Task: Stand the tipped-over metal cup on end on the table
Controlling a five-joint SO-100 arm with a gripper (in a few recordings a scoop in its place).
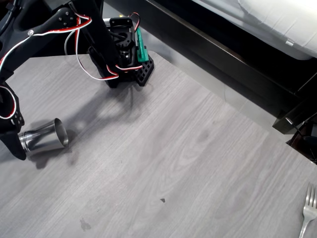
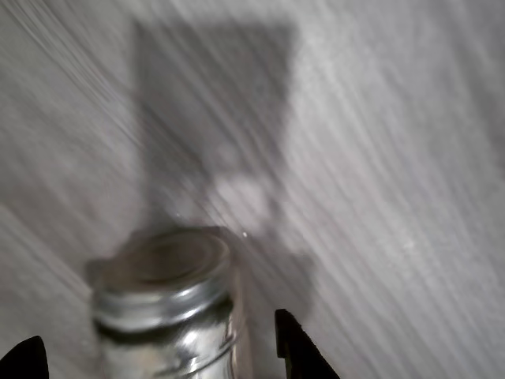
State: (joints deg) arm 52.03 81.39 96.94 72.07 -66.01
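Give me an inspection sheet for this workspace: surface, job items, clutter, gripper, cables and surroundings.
Surface: the table, grey wood-grain laminate, a few small dark specks.
Job's things: the metal cup lies on its side at the left edge of the overhead view, open mouth toward the right.
Clutter: a fork at the lower right corner.
Grippers: the gripper straddles the cup's closed end, a fingertip either side; the blurred wrist view does not show whether it is clamped.
Cables: red and white wires loop along the arm.
Surroundings: dark furniture frame beyond the table; white bedding above it.
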